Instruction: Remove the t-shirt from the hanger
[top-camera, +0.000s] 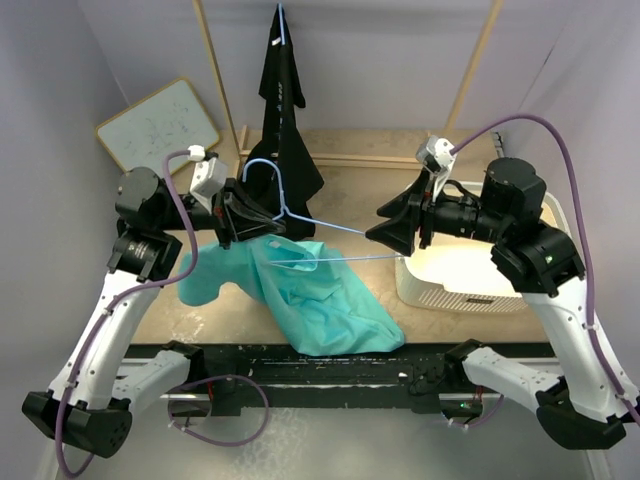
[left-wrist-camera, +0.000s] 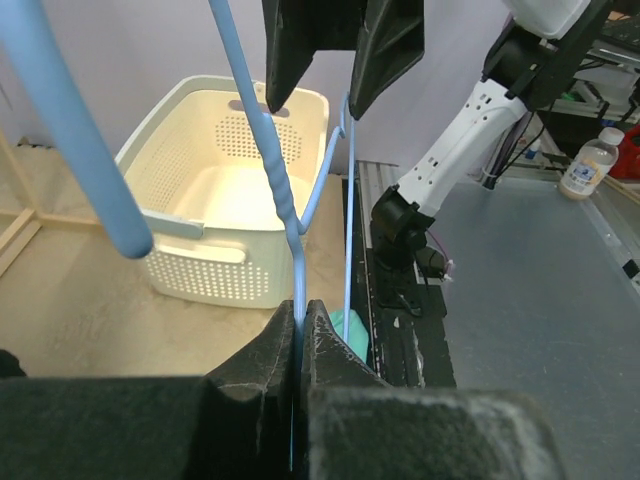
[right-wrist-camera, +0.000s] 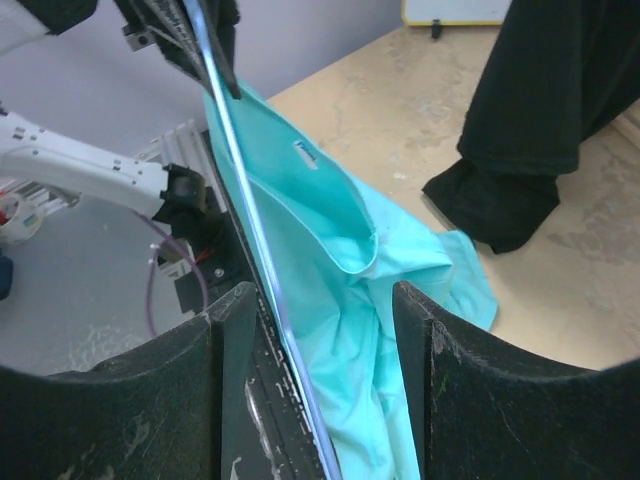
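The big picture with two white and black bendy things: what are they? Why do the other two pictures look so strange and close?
Those are two robot arms, the left arm and the right arm, seen by a camera above them. The other two pictures come from small cameras on their wrists, so black fingers fill the bottom. The left gripper pinches a light-blue hanger. The right gripper is open, with the hanger's bar running between its fingers. A teal t-shirt hangs on the hanger. A white basket stands on the right, and a black garment hangs at the back.
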